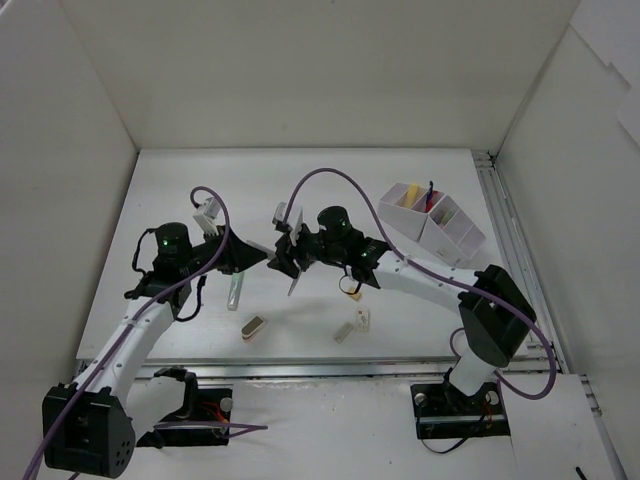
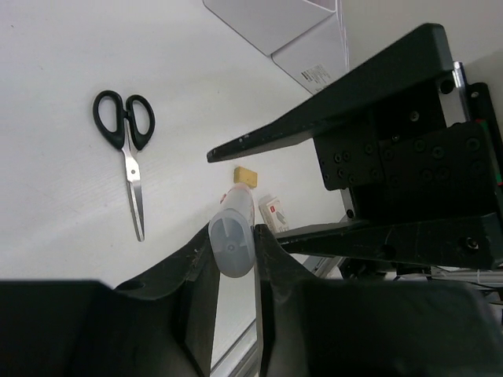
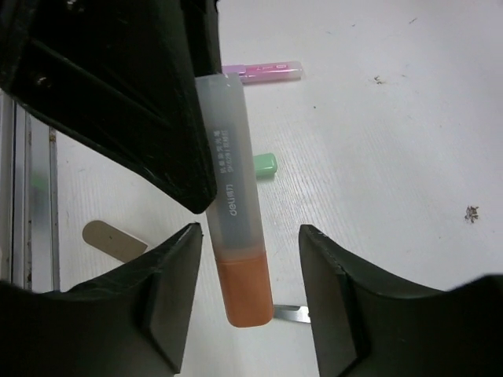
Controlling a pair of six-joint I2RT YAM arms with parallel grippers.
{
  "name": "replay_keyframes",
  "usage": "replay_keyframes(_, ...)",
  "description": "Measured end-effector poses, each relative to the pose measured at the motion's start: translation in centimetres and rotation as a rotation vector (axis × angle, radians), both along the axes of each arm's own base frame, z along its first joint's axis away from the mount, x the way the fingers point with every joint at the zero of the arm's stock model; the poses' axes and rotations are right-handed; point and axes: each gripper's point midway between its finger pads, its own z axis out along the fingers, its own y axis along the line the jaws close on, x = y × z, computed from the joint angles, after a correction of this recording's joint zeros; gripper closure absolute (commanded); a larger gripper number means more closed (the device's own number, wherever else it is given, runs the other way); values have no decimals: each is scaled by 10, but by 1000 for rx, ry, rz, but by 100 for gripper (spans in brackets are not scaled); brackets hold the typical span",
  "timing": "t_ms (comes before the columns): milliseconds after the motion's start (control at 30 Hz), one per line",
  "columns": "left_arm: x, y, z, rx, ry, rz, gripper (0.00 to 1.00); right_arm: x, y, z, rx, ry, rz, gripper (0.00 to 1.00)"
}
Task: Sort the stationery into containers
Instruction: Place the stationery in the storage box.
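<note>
An orange-capped marker (image 3: 236, 212) with a translucent grey barrel is held off the table between both grippers. My left gripper (image 2: 233, 243) is shut on its blunt end (image 2: 232, 239). My right gripper (image 3: 250, 232) is open, with a finger on each side of the orange cap and a gap on both sides. In the top view the two grippers meet mid-table, left (image 1: 262, 256) and right (image 1: 288, 254), with the marker (image 1: 298, 272) slanting down between them. The white compartment tray (image 1: 455, 235) stands at the back right, holding a yellow item and a pen. Black-handled scissors (image 2: 126, 149) lie on the table.
A pink marker (image 3: 263, 73) and a small green piece (image 3: 265, 163) lie beyond the held marker. Small erasers (image 1: 351, 326) and a beige block (image 1: 254, 327) lie near the front edge. A pale marker (image 1: 235, 290) and a brown-topped item (image 1: 208, 212) lie on the left. White walls enclose the table.
</note>
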Motion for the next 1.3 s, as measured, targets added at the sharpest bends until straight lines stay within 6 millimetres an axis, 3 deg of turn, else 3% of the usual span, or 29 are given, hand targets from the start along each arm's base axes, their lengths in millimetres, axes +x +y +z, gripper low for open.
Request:
replay_keyframes(133,-1,1,6,-1,-24,10,100,0,-1,4,8,5,-10,27)
replay_keyframes(233,-1,1,7,2,-30,3,100,-3,-6,8,24,14,4,21)
replay_keyframes(533,-1,0,18,15,-83,-28,100,0,-28,7,42,51,22,17)
replay_keyframes(800,-5,-3,21,8,-95,-52,100,-11,-24,8,52,56,94,24)
replay_keyframes(867,-6,-3,22,5,-97,-59,100,-10,-21,9,56,57,108,30)
replay_keyframes(1000,-8,-4,26,1,-113,-64,100,-7,-14,8,58,58,132,68)
replay_keyframes(1100,-9,-3,29,0,-127,-60,100,-11,-12,7,61,66,157,82)
replay_keyframes(1167,-9,-3,30,-3,-130,-62,100,-13,-11,8,62,59,173,86)
replay_keyframes(1200,-9,-3,30,-3,-128,-62,95,-13,-11,8,60,56,173,89)
replay_keyframes(1233,-9,-3,30,-3,-128,-62,78,-13,-11,7,59,56,175,91)
replay_keyframes(1267,-9,-3,30,0,-124,-60,73,-13,-12,7,55,55,175,93)
replay_keyframes(1300,-9,-3,29,4,-117,-58,57,-13,-12,6,49,55,173,94)
